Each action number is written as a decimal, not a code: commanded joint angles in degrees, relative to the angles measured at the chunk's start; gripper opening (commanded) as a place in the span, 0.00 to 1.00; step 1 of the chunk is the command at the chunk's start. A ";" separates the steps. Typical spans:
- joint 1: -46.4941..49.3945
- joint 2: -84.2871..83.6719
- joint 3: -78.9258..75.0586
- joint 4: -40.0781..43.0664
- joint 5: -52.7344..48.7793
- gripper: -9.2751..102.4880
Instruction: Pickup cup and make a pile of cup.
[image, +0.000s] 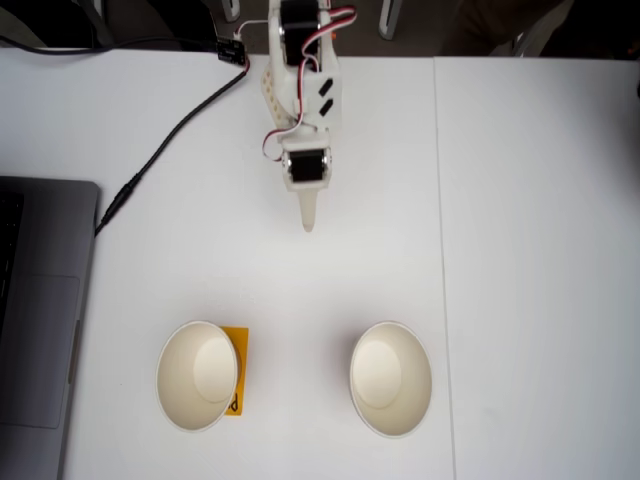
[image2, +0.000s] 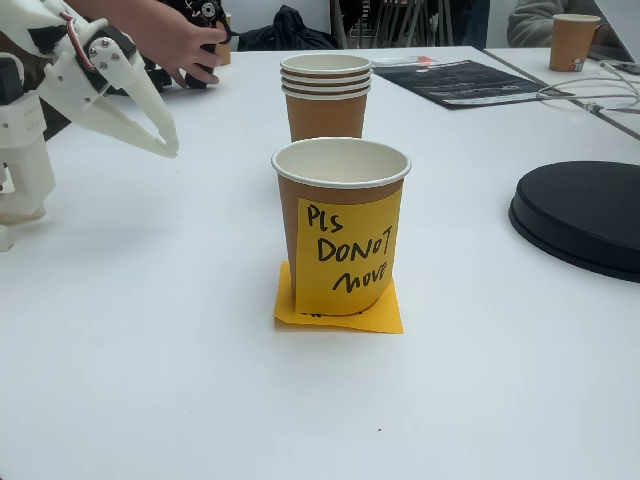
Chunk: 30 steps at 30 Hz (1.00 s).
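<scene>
Closest to the lens in a fixed view is the flat orange sticky note (image2: 340, 315) on the white table (image2: 200, 380), and the labelled cup (image2: 340, 182) stands upright on it with its open mouth up. Its orange label (image2: 347, 250), handwritten in black, is stuck to the brown outer wall facing the camera. At 12 o'clock from that cup, well apart from it, a stack of nested cups stands upright too, with several rolled rims showing one above another at its top. The gripper (image2: 170, 148) hangs in the air at about 10 o'clock from the labelled cup, clear of both cup and stack; its white fingers taper together to a single tip and hold nothing. A person's hand (image2: 170, 40) rests on the table beyond it, and a black disc (image2: 580, 215) lies at 3 o'clock. In the fixed view that looks down, the gripper (image: 308, 222) points from 12 o'clock towards the middle of the table (image: 520, 250), its fingers again drawn to one point. The labelled cup (image: 197, 375) sits at 7 o'clock with the sticky note (image: 238, 345) peeping out from under its right side — the stack sits at 5 o'clock, apart from it. A grey laptop (image: 40, 330) lies at 9 o'clock, and a black cable (image: 170, 135) runs from near its corner up to the arm's base.
</scene>
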<state>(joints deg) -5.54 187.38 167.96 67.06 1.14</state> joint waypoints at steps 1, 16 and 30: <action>0.70 -1.76 -1.32 -0.79 1.05 0.02; 0.88 -26.63 -26.46 -1.49 0.62 0.03; 4.66 -51.94 -59.77 -0.70 0.70 0.03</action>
<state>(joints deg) -3.08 138.34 118.74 67.06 1.67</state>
